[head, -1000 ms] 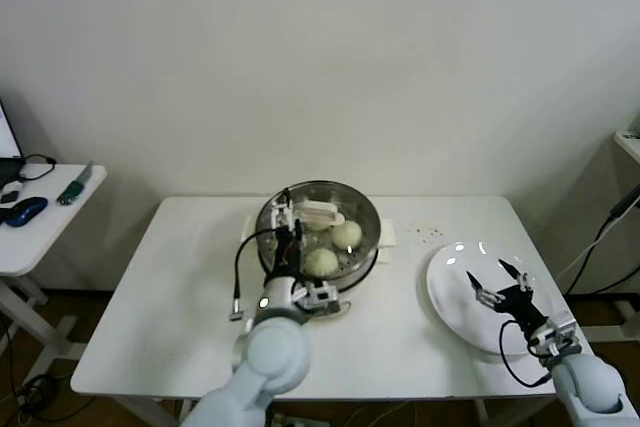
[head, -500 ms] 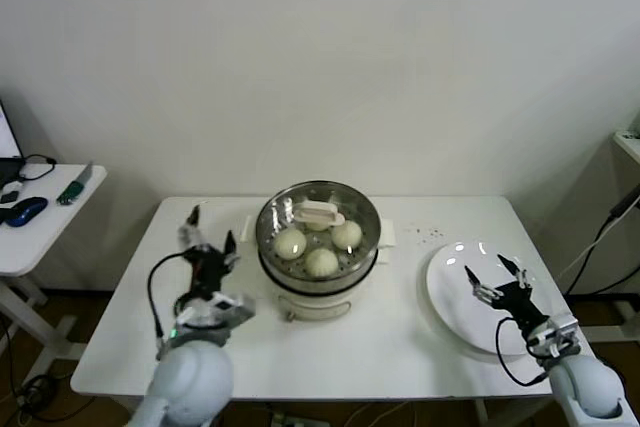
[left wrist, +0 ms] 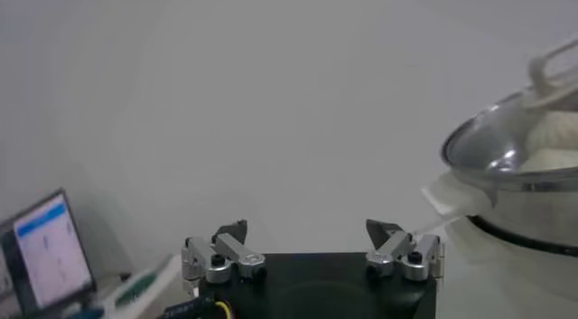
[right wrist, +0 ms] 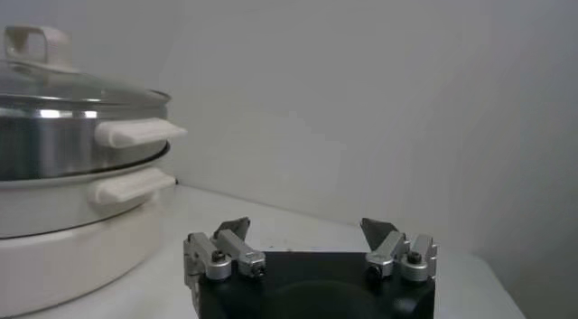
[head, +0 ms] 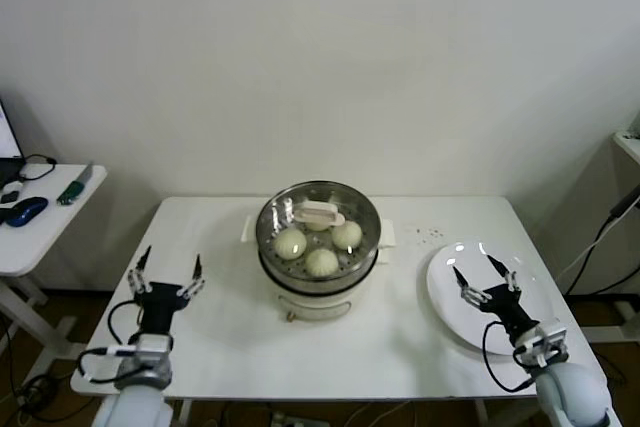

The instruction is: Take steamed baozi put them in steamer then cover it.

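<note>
The left gripper hangs high over the tabletop near its left front edge, jaws spread and holding nothing. The right gripper hovers above the white plate, jaws also apart. Three buns show in the steamer mid-table, under the lid.

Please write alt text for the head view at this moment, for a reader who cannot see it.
A steel steamer on a white table holds three visible baozi under its glass cover. The left end effector sits open near the table's left edge, and the right end effector is open over an empty white plate.
</note>
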Robot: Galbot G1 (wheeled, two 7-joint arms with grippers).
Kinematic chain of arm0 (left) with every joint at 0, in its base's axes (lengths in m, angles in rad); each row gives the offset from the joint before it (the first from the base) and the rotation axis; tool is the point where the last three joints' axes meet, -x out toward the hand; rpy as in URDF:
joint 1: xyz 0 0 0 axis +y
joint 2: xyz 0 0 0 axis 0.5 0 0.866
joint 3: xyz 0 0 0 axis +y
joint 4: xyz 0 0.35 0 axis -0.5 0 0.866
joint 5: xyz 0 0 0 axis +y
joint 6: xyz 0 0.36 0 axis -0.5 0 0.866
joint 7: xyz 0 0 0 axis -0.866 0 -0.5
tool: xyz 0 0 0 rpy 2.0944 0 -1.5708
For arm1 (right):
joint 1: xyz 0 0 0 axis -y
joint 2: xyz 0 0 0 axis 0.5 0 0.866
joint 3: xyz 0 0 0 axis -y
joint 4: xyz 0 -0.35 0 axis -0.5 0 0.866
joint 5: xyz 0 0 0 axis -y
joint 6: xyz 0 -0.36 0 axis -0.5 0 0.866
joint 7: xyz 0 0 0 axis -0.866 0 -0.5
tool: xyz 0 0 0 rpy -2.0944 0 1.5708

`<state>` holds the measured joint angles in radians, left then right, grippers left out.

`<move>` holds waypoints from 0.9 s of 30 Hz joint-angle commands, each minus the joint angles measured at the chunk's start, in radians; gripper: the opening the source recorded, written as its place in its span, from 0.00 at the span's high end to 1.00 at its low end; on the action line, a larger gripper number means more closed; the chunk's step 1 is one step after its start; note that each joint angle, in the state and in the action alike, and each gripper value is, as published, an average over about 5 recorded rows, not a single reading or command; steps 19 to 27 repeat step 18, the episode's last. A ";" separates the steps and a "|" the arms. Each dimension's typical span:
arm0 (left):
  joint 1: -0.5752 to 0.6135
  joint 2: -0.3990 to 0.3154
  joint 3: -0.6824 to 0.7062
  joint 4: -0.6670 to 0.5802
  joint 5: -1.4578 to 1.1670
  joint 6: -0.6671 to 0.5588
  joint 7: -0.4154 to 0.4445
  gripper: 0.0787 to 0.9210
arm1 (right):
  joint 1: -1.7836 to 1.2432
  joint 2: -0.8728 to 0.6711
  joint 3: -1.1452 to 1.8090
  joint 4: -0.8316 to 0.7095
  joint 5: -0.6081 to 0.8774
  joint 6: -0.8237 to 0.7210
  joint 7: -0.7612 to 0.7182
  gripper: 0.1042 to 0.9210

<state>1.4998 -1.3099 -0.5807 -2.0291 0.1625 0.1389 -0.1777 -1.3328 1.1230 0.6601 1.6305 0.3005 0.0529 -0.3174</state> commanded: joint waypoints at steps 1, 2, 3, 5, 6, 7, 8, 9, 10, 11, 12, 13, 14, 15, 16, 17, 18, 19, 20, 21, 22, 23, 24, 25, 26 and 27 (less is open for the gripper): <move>0.109 -0.066 -0.108 0.118 -0.244 -0.336 0.017 0.12 | -0.032 0.062 0.005 0.030 -0.027 0.040 0.007 0.12; 0.109 -0.065 -0.101 0.122 -0.239 -0.338 0.019 0.12 | -0.033 0.066 0.006 0.030 -0.027 0.043 0.007 0.12; 0.108 -0.064 -0.094 0.125 -0.236 -0.338 0.020 0.12 | -0.033 0.070 0.007 0.029 -0.027 0.045 0.007 0.12; 0.105 -0.063 -0.082 0.128 -0.231 -0.337 0.021 0.12 | -0.033 0.078 0.009 0.029 -0.027 0.048 0.008 0.12; 0.104 -0.062 -0.077 0.127 -0.230 -0.336 0.022 0.12 | -0.033 0.081 0.011 0.029 -0.027 0.049 0.008 0.12; 0.103 -0.062 -0.074 0.124 -0.228 -0.333 0.023 0.12 | -0.034 0.084 0.012 0.029 -0.027 0.049 0.008 0.12; 0.103 -0.061 -0.071 0.121 -0.225 -0.329 0.025 0.12 | -0.034 0.087 0.014 0.029 -0.028 0.050 0.008 0.12; 0.103 -0.061 -0.070 0.115 -0.221 -0.325 0.028 0.12 | -0.035 0.089 0.016 0.030 -0.030 0.051 0.008 0.12; 0.104 -0.060 -0.070 0.108 -0.217 -0.319 0.031 0.12 | -0.037 0.093 0.018 0.030 -0.033 0.051 0.008 0.12; 0.105 -0.060 -0.069 0.099 -0.213 -0.311 0.034 0.12 | -0.040 0.098 0.019 0.032 -0.036 0.051 0.008 0.12; 0.106 -0.059 -0.069 0.091 -0.210 -0.303 0.038 0.12 | -0.044 0.103 0.021 0.033 -0.042 0.052 0.008 0.12; 0.107 -0.060 -0.069 0.083 -0.208 -0.296 0.044 0.12 | -0.047 0.109 0.022 0.034 -0.047 0.053 0.008 0.12; 0.106 -0.060 -0.069 0.079 -0.207 -0.290 0.049 0.12 | -0.050 0.113 0.023 0.035 -0.052 0.055 0.008 0.12; 0.105 -0.061 -0.068 0.080 -0.206 -0.287 0.055 0.12 | -0.051 0.117 0.023 0.034 -0.056 0.056 0.008 0.12; 0.102 -0.061 -0.067 0.083 -0.205 -0.286 0.060 0.12 | -0.051 0.119 0.023 0.033 -0.059 0.057 0.008 0.12; 0.100 -0.061 -0.067 0.086 -0.204 -0.286 0.063 0.12 | -0.051 0.120 0.023 0.033 -0.061 0.058 0.008 0.12; 0.098 -0.061 -0.067 0.090 -0.203 -0.287 0.065 0.12 | -0.051 0.120 0.023 0.032 -0.062 0.058 0.008 0.12; 0.098 -0.061 -0.067 0.090 -0.203 -0.287 0.065 0.12 | -0.051 0.120 0.023 0.032 -0.062 0.058 0.008 0.12; 0.098 -0.061 -0.067 0.090 -0.203 -0.287 0.065 0.12 | -0.051 0.120 0.023 0.032 -0.062 0.058 0.008 0.12; 0.098 -0.061 -0.067 0.090 -0.203 -0.287 0.065 0.12 | -0.051 0.120 0.023 0.032 -0.062 0.058 0.008 0.12; 0.098 -0.061 -0.067 0.090 -0.203 -0.287 0.065 0.12 | -0.051 0.120 0.023 0.032 -0.062 0.058 0.008 0.12; 0.098 -0.061 -0.067 0.090 -0.203 -0.287 0.065 0.12 | -0.051 0.120 0.023 0.032 -0.062 0.058 0.008 0.12; 0.098 -0.061 -0.067 0.090 -0.203 -0.287 0.065 0.12 | -0.051 0.120 0.023 0.032 -0.062 0.058 0.008 0.12; 0.098 -0.061 -0.067 0.090 -0.203 -0.287 0.065 0.12 | -0.051 0.120 0.023 0.032 -0.062 0.058 0.008 0.12; 0.098 -0.061 -0.067 0.090 -0.203 -0.287 0.065 0.12 | -0.051 0.120 0.023 0.032 -0.062 0.058 0.008 0.12; 0.098 -0.061 -0.067 0.090 -0.203 -0.287 0.065 0.12 | -0.051 0.120 0.023 0.032 -0.062 0.058 0.008 0.12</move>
